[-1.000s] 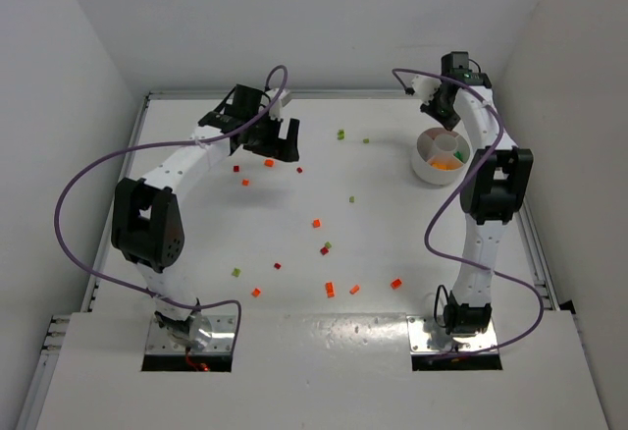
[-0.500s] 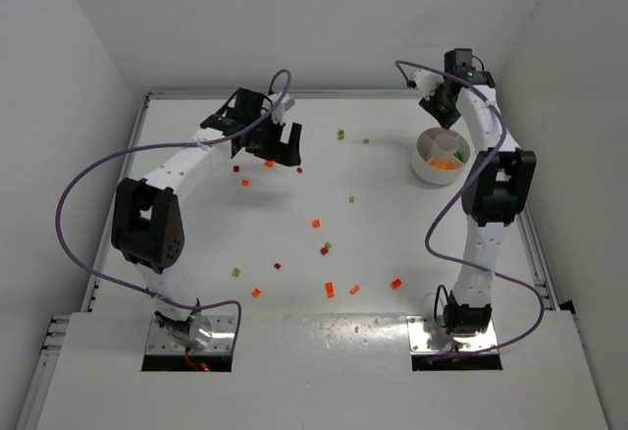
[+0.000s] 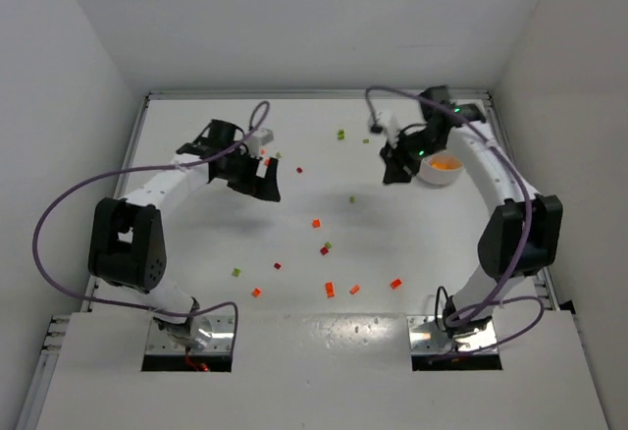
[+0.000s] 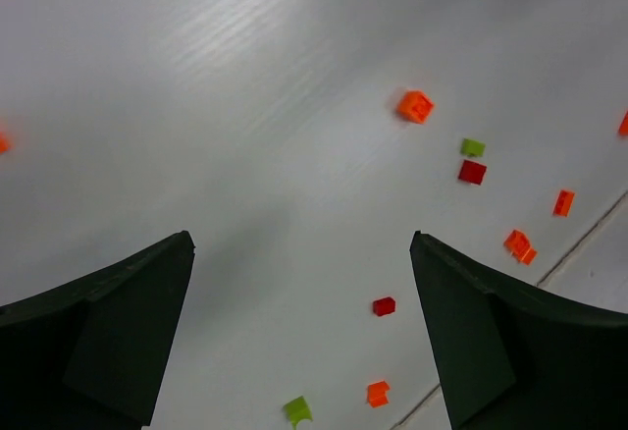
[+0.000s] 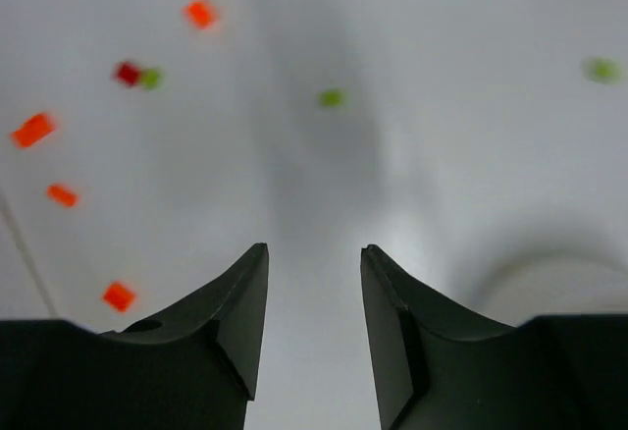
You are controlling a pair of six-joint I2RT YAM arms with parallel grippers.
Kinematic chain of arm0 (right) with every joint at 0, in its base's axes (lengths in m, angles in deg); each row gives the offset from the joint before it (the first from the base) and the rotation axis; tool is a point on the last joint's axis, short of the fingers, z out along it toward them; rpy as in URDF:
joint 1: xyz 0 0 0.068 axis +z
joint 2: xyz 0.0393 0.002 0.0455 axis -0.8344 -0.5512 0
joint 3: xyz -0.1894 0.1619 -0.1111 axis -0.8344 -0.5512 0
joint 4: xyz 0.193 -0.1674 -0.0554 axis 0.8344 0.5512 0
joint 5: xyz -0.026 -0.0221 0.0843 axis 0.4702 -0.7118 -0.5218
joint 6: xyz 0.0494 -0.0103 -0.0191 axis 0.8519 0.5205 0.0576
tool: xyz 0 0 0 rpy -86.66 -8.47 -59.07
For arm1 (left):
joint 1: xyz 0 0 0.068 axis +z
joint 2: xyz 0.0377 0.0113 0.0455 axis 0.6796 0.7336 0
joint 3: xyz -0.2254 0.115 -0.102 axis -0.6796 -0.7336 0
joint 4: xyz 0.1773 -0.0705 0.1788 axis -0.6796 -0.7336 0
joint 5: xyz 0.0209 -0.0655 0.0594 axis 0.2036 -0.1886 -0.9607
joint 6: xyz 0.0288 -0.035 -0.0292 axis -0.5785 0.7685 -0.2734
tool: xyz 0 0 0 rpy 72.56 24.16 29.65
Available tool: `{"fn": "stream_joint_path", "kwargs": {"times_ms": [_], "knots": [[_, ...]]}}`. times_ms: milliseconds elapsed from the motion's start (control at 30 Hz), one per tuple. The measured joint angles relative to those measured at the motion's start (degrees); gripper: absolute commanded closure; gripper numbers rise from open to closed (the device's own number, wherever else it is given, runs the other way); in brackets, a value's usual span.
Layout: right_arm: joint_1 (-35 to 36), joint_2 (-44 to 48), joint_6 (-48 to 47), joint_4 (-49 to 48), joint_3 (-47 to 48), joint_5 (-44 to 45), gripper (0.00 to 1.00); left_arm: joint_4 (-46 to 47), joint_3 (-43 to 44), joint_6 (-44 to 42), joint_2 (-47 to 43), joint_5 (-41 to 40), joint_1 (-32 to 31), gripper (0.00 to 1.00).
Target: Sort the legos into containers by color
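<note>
Tiny red, orange and green legos lie scattered over the white table, among them an orange one [image 3: 316, 223] and a red one [image 3: 324, 250] near the middle. The white dish [image 3: 439, 181] stands at the right, partly hidden by my right arm, with orange bricks showing inside. My left gripper [image 3: 260, 180] hovers open and empty above the table's left half; its wrist view shows the gripper [image 4: 301, 239] over bare table, with a red lego [image 4: 384, 305] nearby. My right gripper [image 3: 392, 170] is open and empty just left of the dish. In its wrist view the gripper [image 5: 314, 248] points toward a green lego [image 5: 332, 98].
Several orange bricks [image 3: 330, 289] lie along the near part of the table, by the seam of the front plate. Two green bricks [image 3: 340, 134] lie near the back wall. White walls close the table on three sides. The dish rim [image 5: 549, 275] is blurred at the right wrist view's lower right.
My right gripper swung from behind the dish to its left side, higher over the table. My left gripper moved left and toward the near side, away from the bricks at the back left.
</note>
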Motion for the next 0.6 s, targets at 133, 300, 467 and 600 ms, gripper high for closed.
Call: {"fn": "stream_joint_path", "kwargs": {"times_ms": [133, 300, 467, 600], "knots": [[13.11, 0.55, -4.57, -1.03, -14.53, -2.51, 0.50, 0.98, 0.11, 2.95, -0.42, 2.47, 10.23, 0.01], [27.65, 1.03, -7.96, -8.76, -24.28, 0.35, 0.49, 0.48, 1.84, 5.25, -0.20, 4.11, 18.32, 0.01], [33.64, -1.79, -9.97, -15.65, -22.95, 3.52, 0.38, -0.17, 3.67, 5.88, 0.11, 6.10, 22.77, 0.01], [35.23, -5.70, -11.43, -19.65, -22.47, 4.92, 0.43, -1.22, 3.67, 6.03, 0.42, 7.37, 24.06, 0.01]]}}
